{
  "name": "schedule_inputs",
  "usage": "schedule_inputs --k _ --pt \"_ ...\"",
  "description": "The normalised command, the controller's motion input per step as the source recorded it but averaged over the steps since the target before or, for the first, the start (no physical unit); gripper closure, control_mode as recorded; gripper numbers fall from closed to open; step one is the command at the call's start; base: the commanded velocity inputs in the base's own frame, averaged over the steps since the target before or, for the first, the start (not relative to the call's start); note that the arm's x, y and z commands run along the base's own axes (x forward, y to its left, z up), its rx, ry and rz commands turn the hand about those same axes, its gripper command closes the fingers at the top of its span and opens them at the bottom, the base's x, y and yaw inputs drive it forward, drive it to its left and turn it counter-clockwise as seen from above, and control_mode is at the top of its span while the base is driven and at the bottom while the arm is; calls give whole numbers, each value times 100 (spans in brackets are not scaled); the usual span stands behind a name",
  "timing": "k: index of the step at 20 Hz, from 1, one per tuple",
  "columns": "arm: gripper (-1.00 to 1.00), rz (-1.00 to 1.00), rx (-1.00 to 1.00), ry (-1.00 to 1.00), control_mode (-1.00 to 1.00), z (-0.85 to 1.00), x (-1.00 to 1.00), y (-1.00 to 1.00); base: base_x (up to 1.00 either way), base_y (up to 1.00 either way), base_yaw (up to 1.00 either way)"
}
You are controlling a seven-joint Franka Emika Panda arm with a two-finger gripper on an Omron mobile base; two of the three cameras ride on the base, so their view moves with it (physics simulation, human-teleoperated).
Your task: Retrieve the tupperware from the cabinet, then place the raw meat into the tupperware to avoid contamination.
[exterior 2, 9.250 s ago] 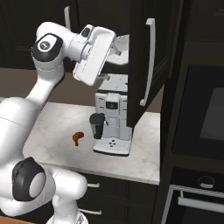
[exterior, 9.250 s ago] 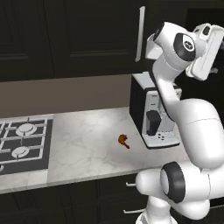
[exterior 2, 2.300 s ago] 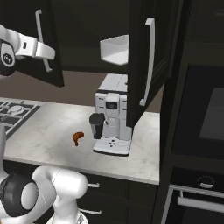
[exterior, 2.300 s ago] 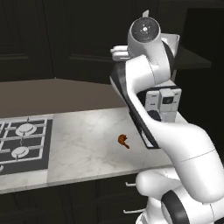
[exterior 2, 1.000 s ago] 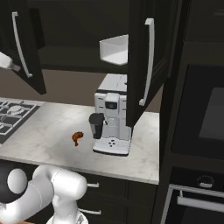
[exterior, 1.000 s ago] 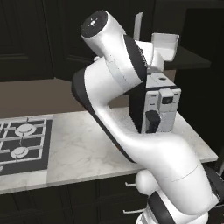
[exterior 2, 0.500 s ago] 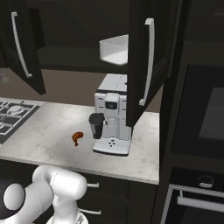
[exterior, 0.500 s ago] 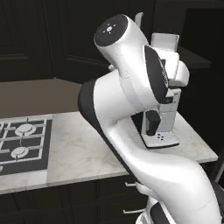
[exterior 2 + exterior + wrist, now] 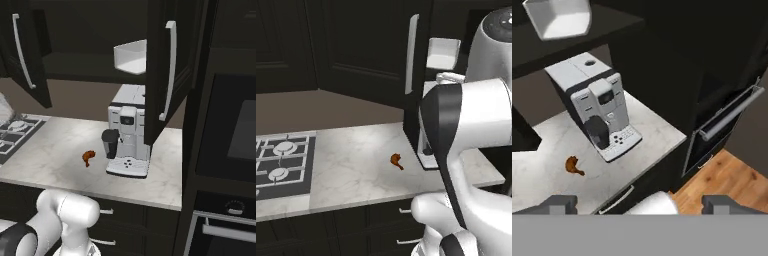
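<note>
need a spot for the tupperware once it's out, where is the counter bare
The widest bare stretch of the pale marble counter lies between the black gas stove and the small reddish-brown raw meat. A narrower strip runs right of the silver coffee machine, under the open cabinet door. Between meat and machine it is tight.

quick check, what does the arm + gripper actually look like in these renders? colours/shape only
The arm has glossy white rounded shell segments with a black band at the joint and a grey cap on top; another dark joint ring shows on the white base link in the right base view. No cables are visible. In the hand view the gripper shows two small flat grey finger tips.
</note>
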Motion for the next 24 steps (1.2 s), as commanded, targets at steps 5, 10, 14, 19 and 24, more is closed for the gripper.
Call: schedule_inputs --k 5,10,14,19,24 --pt "-100 1 33 21 -100 -9 39 -67 0 0 0" --pt "-100 3 37 21 -100 -1 65 -38 0 0 0" --pt "-100 7 34 19 -100 -6 81 -8 0 0 0" --pt "-100 2 31 21 -100 -12 94 11 0 0 0" --pt "-100 1 33 25 -100 -12 87 15 0 0 0"
